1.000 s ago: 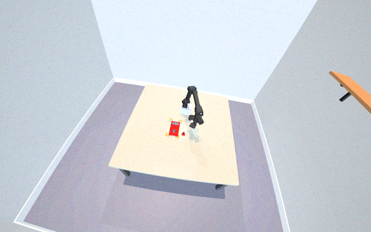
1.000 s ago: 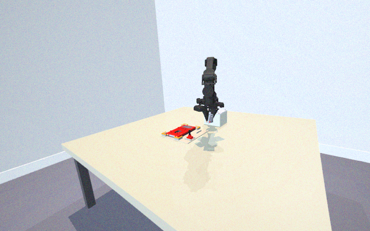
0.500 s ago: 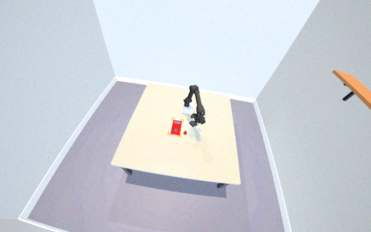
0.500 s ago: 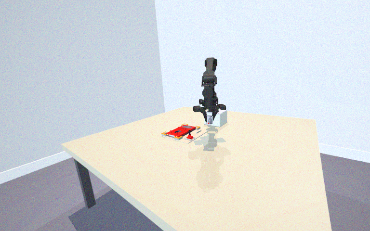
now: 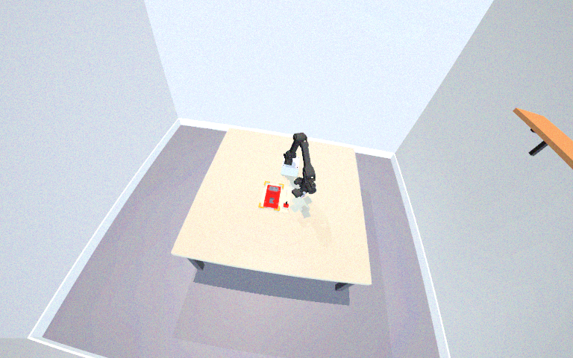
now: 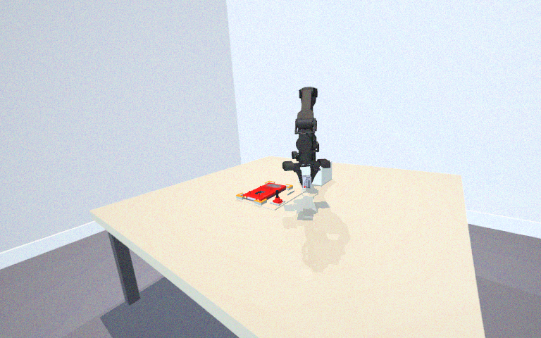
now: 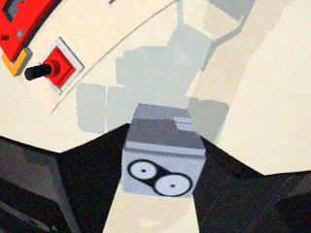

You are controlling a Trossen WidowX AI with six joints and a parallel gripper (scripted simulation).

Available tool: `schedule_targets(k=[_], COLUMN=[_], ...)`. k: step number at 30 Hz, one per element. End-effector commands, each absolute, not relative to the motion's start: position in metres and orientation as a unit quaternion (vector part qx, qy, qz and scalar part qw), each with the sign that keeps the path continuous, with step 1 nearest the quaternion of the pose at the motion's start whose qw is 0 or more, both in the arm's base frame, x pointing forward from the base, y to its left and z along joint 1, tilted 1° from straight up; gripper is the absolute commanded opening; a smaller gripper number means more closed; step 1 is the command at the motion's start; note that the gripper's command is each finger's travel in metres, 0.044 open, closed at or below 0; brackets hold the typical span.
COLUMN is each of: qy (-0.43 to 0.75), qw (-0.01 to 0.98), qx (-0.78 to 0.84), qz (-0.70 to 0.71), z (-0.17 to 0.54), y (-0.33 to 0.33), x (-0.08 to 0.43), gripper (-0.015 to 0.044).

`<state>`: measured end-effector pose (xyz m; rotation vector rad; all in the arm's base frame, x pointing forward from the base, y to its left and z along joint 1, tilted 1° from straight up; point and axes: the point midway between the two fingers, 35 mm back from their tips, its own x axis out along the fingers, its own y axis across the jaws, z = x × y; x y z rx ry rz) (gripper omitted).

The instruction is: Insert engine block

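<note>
The grey engine block (image 6: 306, 182) (image 7: 163, 167) is held between the fingers of my gripper (image 6: 306, 184) (image 7: 159, 134), which is shut on it. It hangs above the table, to the right of the car body. In the wrist view one face of the block shows two round pulleys, and its far top edge has a small notch. The red car body (image 5: 272, 196) (image 6: 263, 191) (image 7: 28, 25) lies flat between orange corner pieces, with a dark opening (image 5: 271, 200) (image 6: 260, 192) in it. The rib inside the opening is too small to tell.
A red piece with a black upright knob (image 5: 286, 205) (image 6: 277, 199) (image 7: 55, 68) stands on the pale board beside the car body's near right corner. A whitish box (image 5: 289, 169) (image 6: 323, 175) stands behind, near the arm's base. The arm's shadow falls on the table (image 5: 236, 236) (image 6: 379, 239).
</note>
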<state>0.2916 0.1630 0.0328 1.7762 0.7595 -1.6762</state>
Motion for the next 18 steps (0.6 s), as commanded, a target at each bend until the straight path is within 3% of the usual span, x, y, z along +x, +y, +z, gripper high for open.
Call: schedule_targets(k=[1,18], qy=[0.284,0.284], qw=[0.285,0.285], qx=[0.664,0.664], qz=[-0.630,-0.630], z=[0.024,-0.008], y=[0.163,0.163], x=[0.290,0.292], gripper=[0.0000,0.0000])
